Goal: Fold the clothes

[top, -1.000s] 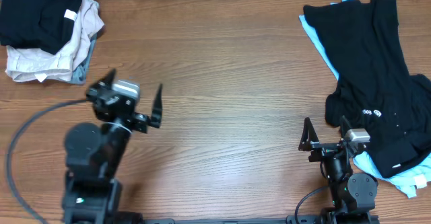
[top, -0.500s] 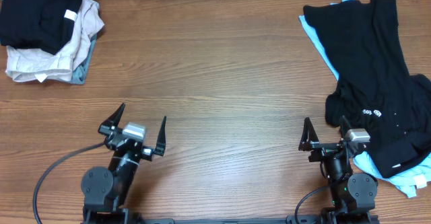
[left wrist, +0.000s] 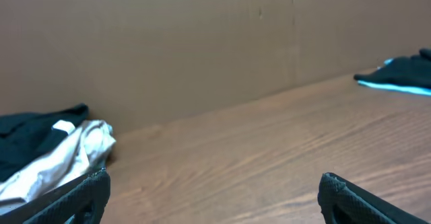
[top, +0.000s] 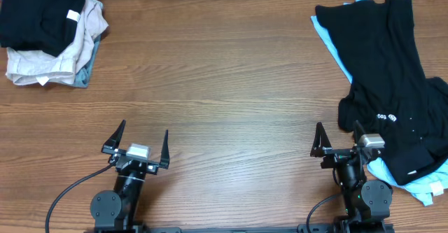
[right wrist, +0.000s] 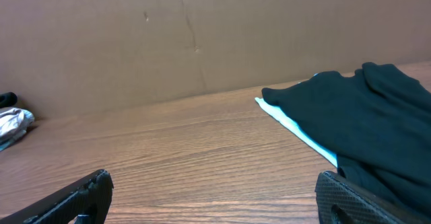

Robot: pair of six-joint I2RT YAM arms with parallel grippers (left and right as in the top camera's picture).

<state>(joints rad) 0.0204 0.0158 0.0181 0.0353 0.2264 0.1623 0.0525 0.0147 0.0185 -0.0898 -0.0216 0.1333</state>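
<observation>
A folded stack of clothes [top: 49, 33] lies at the table's far left corner: a black piece with a small white tag on top, beige and grey-blue pieces under it; it also shows in the left wrist view [left wrist: 47, 150]. A loose pile of a black T-shirt [top: 392, 79] over a light blue piece [top: 329, 40] lies at the right; the right wrist view shows it too [right wrist: 350, 123]. My left gripper [top: 138, 142] is open and empty at the near left edge. My right gripper [top: 340, 140] is open and empty at the near right, beside the black T-shirt.
A brown cardboard wall [left wrist: 202, 42] stands behind the table's far edge. The wooden tabletop [top: 224, 86] stretches between the two clothes piles. A black cable [top: 70, 191] runs from the left arm's base.
My left arm has drawn back toward the near edge and lowered, its gripper now facing straight ahead and open. The right arm and the clothes have not moved.
</observation>
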